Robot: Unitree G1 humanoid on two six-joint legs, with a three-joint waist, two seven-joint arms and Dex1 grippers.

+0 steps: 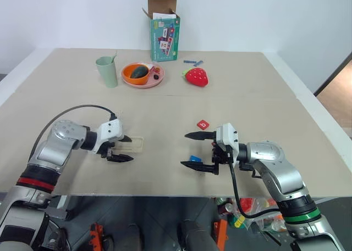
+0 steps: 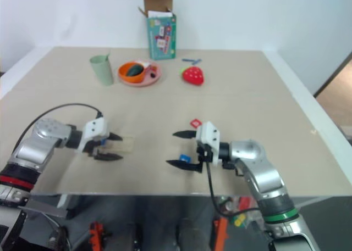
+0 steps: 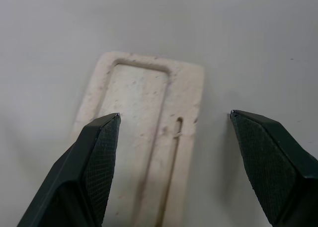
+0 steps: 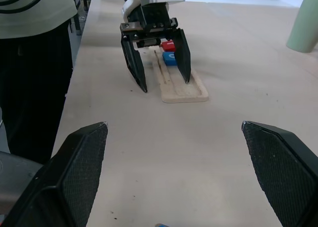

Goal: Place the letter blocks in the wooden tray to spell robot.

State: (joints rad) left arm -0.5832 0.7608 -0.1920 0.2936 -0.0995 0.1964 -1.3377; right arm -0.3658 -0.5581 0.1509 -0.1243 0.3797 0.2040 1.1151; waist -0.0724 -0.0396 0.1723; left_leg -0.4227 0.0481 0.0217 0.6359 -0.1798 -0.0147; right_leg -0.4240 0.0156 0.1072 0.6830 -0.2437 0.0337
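**Tray partly filled, both end effectors open and empty**

The wooden tray (image 4: 181, 83) lies on the surface (image 1: 247, 86) near its front edge, on the robot's left. The left end effector (image 1: 122, 148) hangs over it with its two black fingers spread wide, one over the groove and one out past the tray's edge, holding nothing. In the right wrist view a red tile (image 4: 168, 45) and a blue tile (image 4: 170, 58) sit at the tray's far end, behind that end effector; their letters cannot be read. The near end of the groove is bare.

The right end effector (image 1: 193, 149) hovers just above the surface toward the middle, jaws at their widest and empty. A blue letter block (image 1: 195, 159) lies just beside its lower finger, and a red letter block (image 1: 203, 124) lies a little further back. Well apart, near the far edge, stand a green cup (image 1: 107, 71), a round plate (image 1: 159, 81), a strawberry toy (image 1: 196, 76) and an open box (image 1: 164, 28).

The step in hand looks like picking the next tile. To do it well, the right end effector should drop squarely over the nearby blue block, close on two opposite edges so the letter stays upward, and carry it flat. The left end effector would best clear the tray first, so the tile can be lowered into the next free slot without nudging the two already seated.
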